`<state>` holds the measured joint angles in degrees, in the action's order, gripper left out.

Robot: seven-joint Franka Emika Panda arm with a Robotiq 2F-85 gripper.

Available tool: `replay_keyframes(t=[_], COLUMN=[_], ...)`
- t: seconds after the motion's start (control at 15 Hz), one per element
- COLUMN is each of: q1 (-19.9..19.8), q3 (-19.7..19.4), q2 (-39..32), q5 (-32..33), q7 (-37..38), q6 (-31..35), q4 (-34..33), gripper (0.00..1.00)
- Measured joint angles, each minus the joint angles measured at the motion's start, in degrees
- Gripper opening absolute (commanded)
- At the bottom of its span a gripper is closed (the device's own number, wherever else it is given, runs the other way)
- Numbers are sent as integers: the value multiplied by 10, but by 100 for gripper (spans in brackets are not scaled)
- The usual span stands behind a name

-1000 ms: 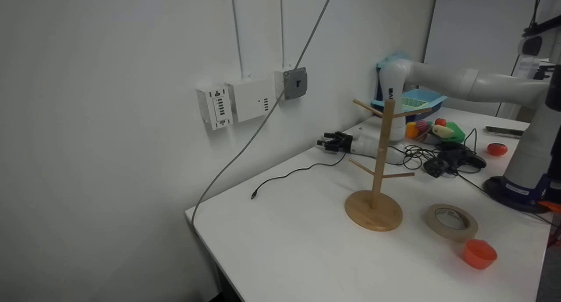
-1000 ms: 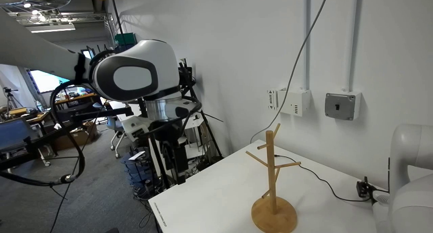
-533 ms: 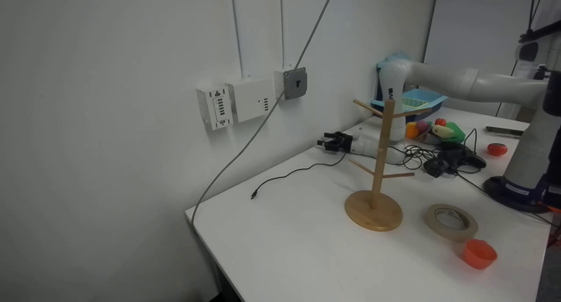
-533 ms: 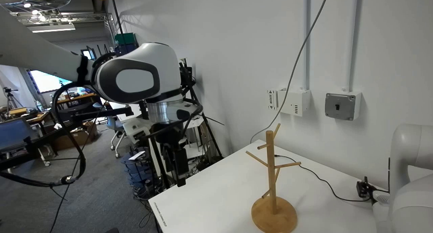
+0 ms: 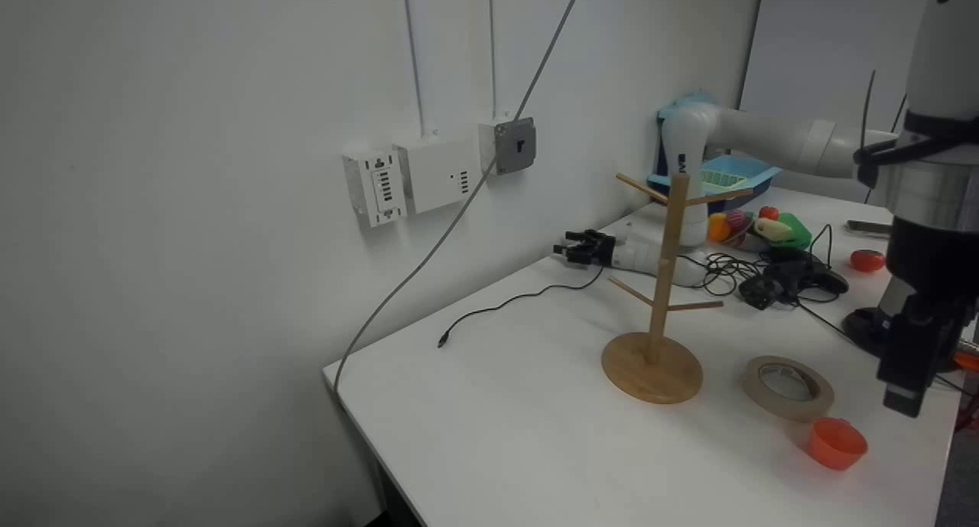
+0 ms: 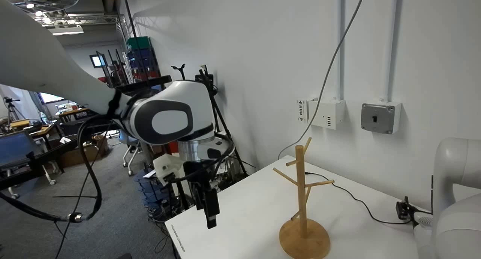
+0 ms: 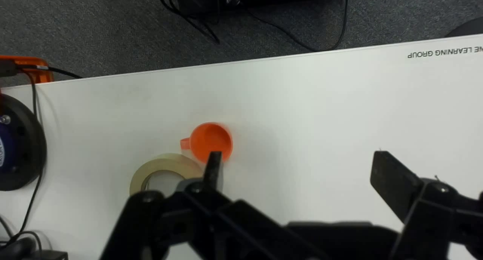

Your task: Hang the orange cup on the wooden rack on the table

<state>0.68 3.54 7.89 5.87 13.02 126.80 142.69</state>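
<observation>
Blue chair (image 6: 17, 150): in an exterior view I see it at far left, well apart from the desk (image 6: 240, 214).
Grey carpet (image 6: 120, 225): covers the floor beside the desk.
Printed lettering (image 6: 177, 238): runs along the desk's edge; my wrist view has it upside down, and I can read "LEARNING GROUP".
Pale wall (image 6: 244, 44): rises behind the desk in both exterior views.
Wall boxes (image 5: 440, 174): in an exterior view I have two white ones, then a grey switch plate (image 5: 515, 146).
Grey cable (image 5: 462, 215): slants across the wall down to the desk's corner.
Black lead (image 5: 528, 294): lies in a loose curve on the smooth white desk.
Wooden rack (image 5: 663, 297): upright on its round base on the desk in both exterior views, pegs angling off the pole.
Second arm (image 5: 772, 138): pale, behind the rack and partly in front of a blue tray (image 5: 765, 174).
Tape roll (image 5: 784, 409): beige, flat on the desk, right of the rack.
Orange cup (image 5: 837, 444): on the desk, mouth up, just beside the tape roll; whether they touch I cannot tell.
Red tomato shape (image 5: 867, 260): farther back on the desk.
End effector (image 7: 298, 165): above the desk; my wrist view shows its jaws wide apart, desk surface visible between them.
</observation>
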Motion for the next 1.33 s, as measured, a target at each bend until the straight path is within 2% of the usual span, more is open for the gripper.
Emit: replay_keyframes(t=[0.13, 0.33, 0.87, 1.33], q1=[0, 0, 1, 0], q3=[0, -2, -2, -15], q2=[-26, -53, -62, -84], q5=[1, 1, 1, 1], q7=[15, 19, 19, 20], q6=[28, 33, 34, 75], q4=[-1, -11, -17, -9], gripper=[100, 100, 100, 100])
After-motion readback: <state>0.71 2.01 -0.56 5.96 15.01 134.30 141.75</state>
